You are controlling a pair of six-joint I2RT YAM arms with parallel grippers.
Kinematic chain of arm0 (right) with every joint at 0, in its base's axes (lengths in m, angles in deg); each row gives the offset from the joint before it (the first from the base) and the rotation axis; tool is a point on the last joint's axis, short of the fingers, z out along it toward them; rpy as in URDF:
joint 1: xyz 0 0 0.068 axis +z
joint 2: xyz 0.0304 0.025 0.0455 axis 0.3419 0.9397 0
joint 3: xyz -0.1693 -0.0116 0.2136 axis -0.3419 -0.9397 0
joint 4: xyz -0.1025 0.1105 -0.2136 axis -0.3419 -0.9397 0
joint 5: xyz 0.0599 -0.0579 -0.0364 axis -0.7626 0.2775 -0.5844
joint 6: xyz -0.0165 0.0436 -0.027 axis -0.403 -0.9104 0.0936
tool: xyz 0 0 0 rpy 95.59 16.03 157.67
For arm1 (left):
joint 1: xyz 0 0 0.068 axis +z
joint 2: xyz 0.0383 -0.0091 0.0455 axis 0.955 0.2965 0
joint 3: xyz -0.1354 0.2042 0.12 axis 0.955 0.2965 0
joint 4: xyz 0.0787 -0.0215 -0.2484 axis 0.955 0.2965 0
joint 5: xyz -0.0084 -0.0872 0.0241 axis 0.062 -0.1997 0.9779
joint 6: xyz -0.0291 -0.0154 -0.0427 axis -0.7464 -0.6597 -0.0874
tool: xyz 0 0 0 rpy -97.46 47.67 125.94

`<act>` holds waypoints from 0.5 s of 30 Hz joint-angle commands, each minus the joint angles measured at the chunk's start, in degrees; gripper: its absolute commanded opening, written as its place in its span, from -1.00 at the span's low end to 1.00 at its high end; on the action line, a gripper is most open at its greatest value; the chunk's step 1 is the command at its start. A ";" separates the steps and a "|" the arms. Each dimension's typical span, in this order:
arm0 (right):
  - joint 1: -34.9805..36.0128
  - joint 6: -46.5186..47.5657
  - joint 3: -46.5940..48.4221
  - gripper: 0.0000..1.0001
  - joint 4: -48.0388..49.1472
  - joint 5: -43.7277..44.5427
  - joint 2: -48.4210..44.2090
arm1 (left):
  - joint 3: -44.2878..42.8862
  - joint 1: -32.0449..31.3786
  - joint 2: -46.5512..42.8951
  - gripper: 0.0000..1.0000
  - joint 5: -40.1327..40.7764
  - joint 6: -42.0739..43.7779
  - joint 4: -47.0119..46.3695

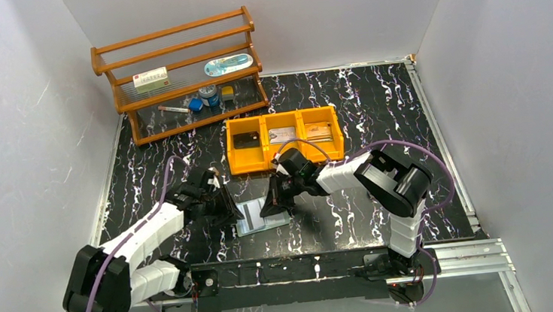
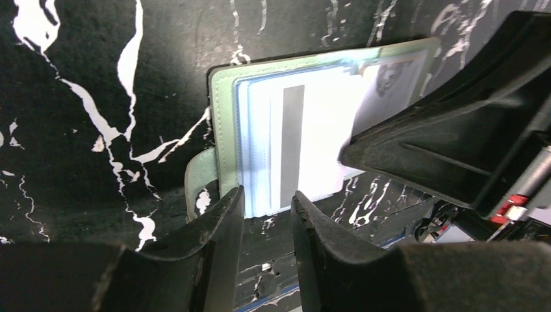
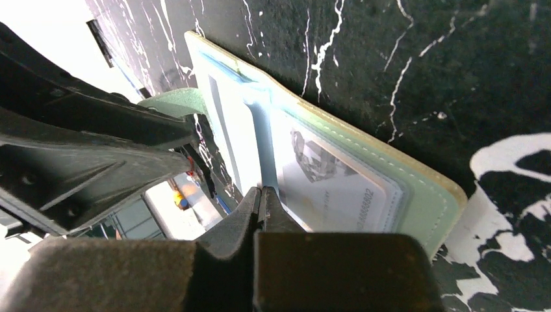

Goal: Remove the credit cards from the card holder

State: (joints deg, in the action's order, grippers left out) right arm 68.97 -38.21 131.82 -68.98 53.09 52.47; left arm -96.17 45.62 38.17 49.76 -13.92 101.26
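Left hand [image 2: 268, 201] and right hand [image 3: 262, 195] at card holder [image 2: 224, 130]
Left slightly parted astride its near edge; right pressed closed, grasp unclear.

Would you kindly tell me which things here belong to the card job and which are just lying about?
In the job: pale teal-grey flat card holder, lying open; thin plastic credit cards in its clear pockets; left gripper and right gripper, both at it.
Lying about: orange three-compartment plastic bin; brown wooden rack holding a white box.
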 commanded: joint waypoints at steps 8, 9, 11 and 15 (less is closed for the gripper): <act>-0.80 -1.32 -3.17 -0.92 4.24 -0.49 -2.32 | -6.57 -0.28 3.16 -0.29 -6.62 0.54 -6.18; -0.81 -1.37 -3.17 -0.92 3.80 0.05 -2.39 | -6.64 -0.35 4.39 -0.31 -6.88 0.65 -6.15; -0.85 -1.29 -3.18 -0.91 3.03 0.71 -2.33 | -6.09 -0.58 6.37 -0.32 -7.03 0.72 -6.15; -0.83 -1.38 -3.13 -0.90 3.11 0.09 -1.72 | -4.20 -1.01 10.38 -0.36 -7.36 0.78 -5.80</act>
State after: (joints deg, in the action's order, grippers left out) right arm 68.37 -38.80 129.09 -66.03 52.70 51.80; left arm -101.55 45.23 45.93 44.89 -13.78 95.08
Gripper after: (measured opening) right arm 0.047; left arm 0.332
